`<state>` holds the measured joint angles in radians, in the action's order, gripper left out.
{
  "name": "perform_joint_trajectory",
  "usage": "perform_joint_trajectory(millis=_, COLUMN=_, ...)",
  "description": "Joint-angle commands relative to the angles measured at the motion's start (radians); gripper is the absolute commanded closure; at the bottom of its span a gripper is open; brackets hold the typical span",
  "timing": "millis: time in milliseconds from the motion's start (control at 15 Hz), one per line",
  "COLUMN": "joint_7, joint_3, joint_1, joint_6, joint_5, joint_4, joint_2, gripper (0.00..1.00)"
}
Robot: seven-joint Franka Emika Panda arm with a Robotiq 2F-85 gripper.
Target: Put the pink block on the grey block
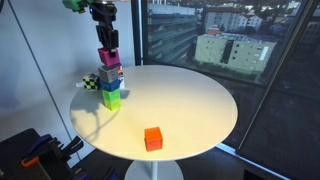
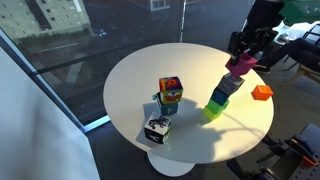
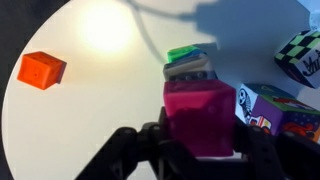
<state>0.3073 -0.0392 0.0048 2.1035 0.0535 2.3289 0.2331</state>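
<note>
My gripper is shut on the pink block, a magenta cube held between the black fingers. In both exterior views the gripper holds the pink block right over a small stack. The grey block tops that stack, above a blue cube and a lime-green cube. In the wrist view the grey block and the green cube show just beyond the pink block. I cannot tell whether pink touches grey.
An orange cube lies apart on the round white table. A black-and-light-green checkered block and a colourful picture block stand near the stack. Windows stand part of the way round the table.
</note>
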Motion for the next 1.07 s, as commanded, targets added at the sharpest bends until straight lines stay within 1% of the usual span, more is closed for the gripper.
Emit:
perform_joint_trajectory(millis=0, joint_7=-0.013, joint_3=-0.002, joint_1=0.004, joint_6=-0.05, joint_5=0.029, joint_4=-0.049, joint_2=-0.029, gripper=0.71)
perform_joint_trajectory(millis=467, joint_7=-0.007, joint_3=-0.011, joint_1=0.01, joint_6=-0.086, joint_5=0.033, joint_4=-0.071, joint_2=-0.053, gripper=0.71)
perform_joint_trajectory(millis=1000, joint_7=0.003, joint_3=-0.019, joint_1=0.014, joint_6=-0.079, joint_5=0.023, joint_4=-0.081, joint_2=-0.072, gripper=0.71)
